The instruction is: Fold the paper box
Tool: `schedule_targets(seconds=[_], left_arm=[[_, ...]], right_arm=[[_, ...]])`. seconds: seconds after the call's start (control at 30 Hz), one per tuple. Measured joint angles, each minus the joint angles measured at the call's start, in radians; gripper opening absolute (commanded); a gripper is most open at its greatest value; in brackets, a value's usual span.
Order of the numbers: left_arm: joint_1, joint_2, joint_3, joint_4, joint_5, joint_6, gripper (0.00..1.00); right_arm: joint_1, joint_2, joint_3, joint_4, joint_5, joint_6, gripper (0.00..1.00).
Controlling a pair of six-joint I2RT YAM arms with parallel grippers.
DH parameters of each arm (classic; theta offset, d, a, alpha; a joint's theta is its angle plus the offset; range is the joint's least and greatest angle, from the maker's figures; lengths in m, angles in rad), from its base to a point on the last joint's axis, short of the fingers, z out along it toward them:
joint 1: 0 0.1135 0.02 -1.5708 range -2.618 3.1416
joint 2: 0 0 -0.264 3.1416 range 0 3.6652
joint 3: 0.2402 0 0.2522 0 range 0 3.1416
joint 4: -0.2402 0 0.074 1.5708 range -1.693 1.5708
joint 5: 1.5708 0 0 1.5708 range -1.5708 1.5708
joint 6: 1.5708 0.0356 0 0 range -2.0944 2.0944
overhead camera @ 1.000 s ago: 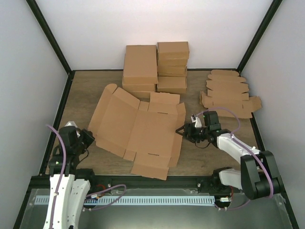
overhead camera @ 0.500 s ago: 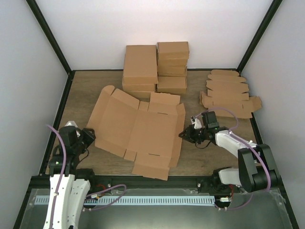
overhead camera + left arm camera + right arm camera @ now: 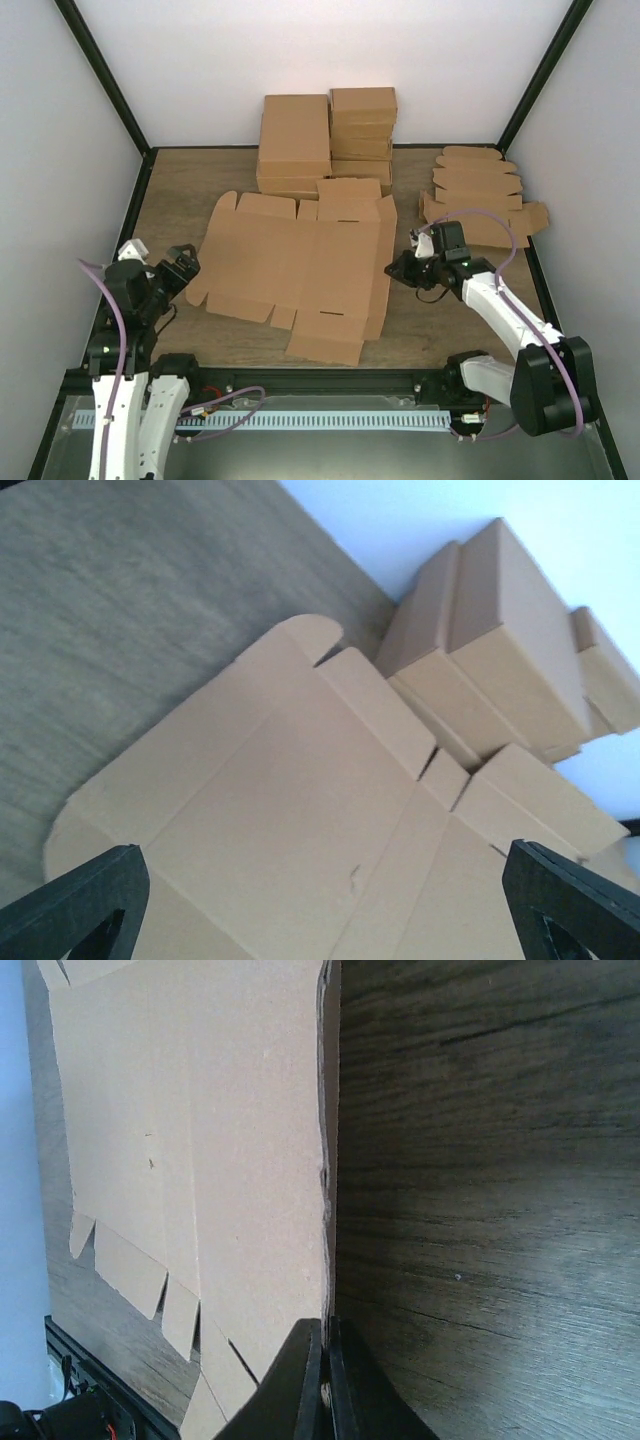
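The left arm [image 3: 115, 430] and the right arm [image 3: 505, 312], both at the near edge of the table [image 3: 170, 190], are white with black joints. A thin purple cable [image 3: 123, 345] loops along each one. The left gripper [image 3: 183, 268] and right gripper [image 3: 393, 270] are black, with flat, pointed fingers [image 3: 78, 905].

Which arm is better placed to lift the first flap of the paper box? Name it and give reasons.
Right. The right gripper is shut on the right edge of the paper box, so it could probably lift that side directly. The left gripper stands open beside the left edge, gripping nothing.
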Motion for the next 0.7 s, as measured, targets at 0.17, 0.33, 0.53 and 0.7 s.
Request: schedule_targets(seconds=[0.17, 0.33, 0.53, 0.7], left_arm=[[0.0, 0.026, 0.006, 0.071, 0.107, -0.002, 1.0], [0.0, 0.098, 0.013, 0.17, 0.267, -0.084, 1.0], [0.0, 0.144, 0.054, 0.342, 0.485, -0.298, 1.0], [0.0, 0.139, 0.179, 0.414, 0.568, -0.458, 0.99]], right_arm=[[0.0, -0.018, 0.025, -0.036, 0.017, -0.013, 0.01], [0.0, -0.018, 0.025, -0.055, 0.021, -0.016, 0.01], [0.0, -0.023, 0.025, -0.071, 0.038, -0.017, 0.01], [0.0, -0.032, 0.025, -0.082, 0.044, -0.014, 0.01]])
